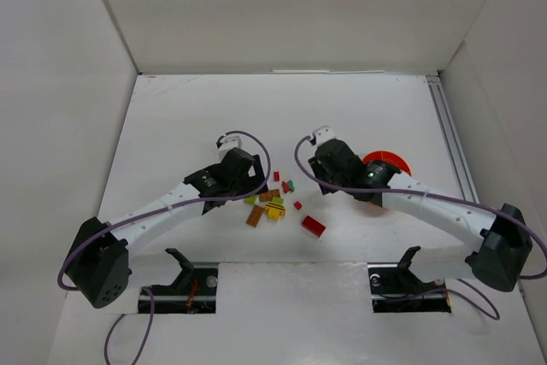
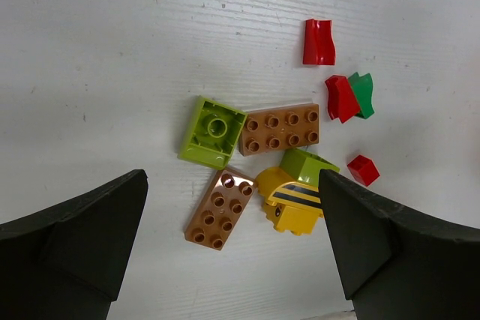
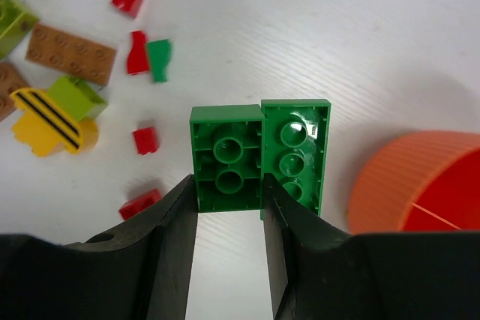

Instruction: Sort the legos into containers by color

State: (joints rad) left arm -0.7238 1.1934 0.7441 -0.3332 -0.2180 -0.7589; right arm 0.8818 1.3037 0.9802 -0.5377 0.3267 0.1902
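Observation:
My right gripper [image 3: 229,185] is shut on a dark green brick [image 3: 225,159], held underside up above the table; a second green plate [image 3: 295,155] sits flush against its right side. The orange-red bowl [image 3: 420,185] is just to the right, partly hidden behind my right arm in the top view [image 1: 386,162]. My left gripper [image 2: 231,185] is open and empty over the lego pile [image 1: 269,203]: two brown bricks [image 2: 219,209] [image 2: 280,130], a lime brick [image 2: 212,131], a yellow striped piece [image 2: 294,204] against another lime brick [image 2: 307,164].
Small red pieces [image 2: 319,41] [image 2: 341,97] [image 2: 363,169] and a small green piece [image 2: 363,94] lie right of the pile. A larger red brick [image 1: 313,226] lies nearer the arm bases. White walls enclose the table on three sides.

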